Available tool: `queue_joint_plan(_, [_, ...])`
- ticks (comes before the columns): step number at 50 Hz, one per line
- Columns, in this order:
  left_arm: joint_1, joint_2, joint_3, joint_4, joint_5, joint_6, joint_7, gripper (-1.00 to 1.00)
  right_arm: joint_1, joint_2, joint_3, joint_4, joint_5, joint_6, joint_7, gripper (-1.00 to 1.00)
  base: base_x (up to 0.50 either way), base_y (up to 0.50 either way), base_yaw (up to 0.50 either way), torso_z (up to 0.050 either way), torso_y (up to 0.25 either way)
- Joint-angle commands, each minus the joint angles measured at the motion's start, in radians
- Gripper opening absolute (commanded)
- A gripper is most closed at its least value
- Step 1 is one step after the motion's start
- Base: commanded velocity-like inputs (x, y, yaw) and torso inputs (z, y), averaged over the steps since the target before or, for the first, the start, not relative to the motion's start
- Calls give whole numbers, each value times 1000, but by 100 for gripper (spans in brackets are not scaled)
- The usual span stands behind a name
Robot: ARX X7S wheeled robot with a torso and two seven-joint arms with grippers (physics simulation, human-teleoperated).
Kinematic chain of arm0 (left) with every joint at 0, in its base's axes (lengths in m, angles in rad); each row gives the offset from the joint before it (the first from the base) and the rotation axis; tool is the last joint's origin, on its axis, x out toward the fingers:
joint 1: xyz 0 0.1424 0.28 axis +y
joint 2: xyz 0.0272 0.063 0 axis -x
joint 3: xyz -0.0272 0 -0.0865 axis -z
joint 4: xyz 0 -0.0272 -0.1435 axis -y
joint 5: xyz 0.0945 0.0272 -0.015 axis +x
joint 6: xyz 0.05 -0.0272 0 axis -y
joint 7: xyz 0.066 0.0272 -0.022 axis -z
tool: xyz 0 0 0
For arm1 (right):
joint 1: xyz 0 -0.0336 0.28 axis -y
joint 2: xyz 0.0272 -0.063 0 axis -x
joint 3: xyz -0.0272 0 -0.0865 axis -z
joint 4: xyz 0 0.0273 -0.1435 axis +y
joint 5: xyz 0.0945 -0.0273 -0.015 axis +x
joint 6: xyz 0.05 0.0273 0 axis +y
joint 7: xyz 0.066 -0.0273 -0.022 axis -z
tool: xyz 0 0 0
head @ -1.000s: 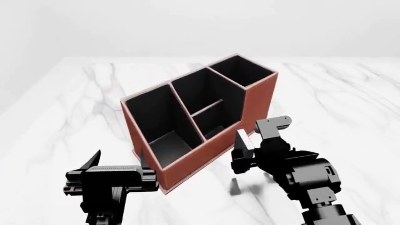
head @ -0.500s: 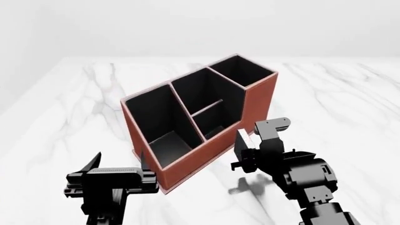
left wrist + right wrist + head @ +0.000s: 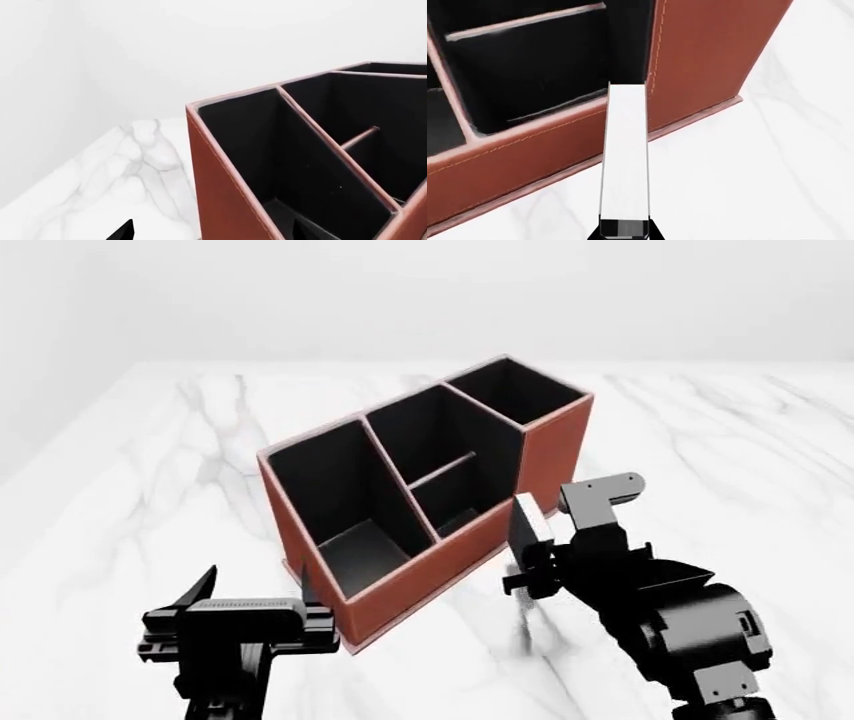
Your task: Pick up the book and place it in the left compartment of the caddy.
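Note:
The reddish-brown caddy (image 3: 554, 455) stands at an angle in the middle of the marble table. Its left compartment (image 3: 350, 502) is the long black-lined bay nearest my left arm, and it holds nothing. My right gripper (image 3: 534, 565) is shut on the small black book (image 3: 525, 525) and holds it upright in the air, beside the caddy's near wall by the crossbar bay. In the right wrist view the book's white page edge (image 3: 624, 155) rises from the gripper (image 3: 624, 231) towards the caddy wall (image 3: 700, 60). My left gripper (image 3: 254, 580) is open and empty at the caddy's near corner (image 3: 220, 200).
The white marble table (image 3: 134, 490) runs wide on both sides of the caddy. Its left edge (image 3: 54, 440) meets a plain white background. The crossbar bay (image 3: 447, 465) and the taller square bay (image 3: 521, 390) lie to the right of the left compartment.
My right gripper has risen with the book and shifted a little right, so the book now reaches the caddy's rim height. The left gripper and the caddy have not moved.

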Motion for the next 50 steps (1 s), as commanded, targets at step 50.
queue_joint_plan(50, [-2,-23,15,-9,-24,14,-26,100,650,-5,-312,56,1078,203,439,-100,0,0,0,0,1])
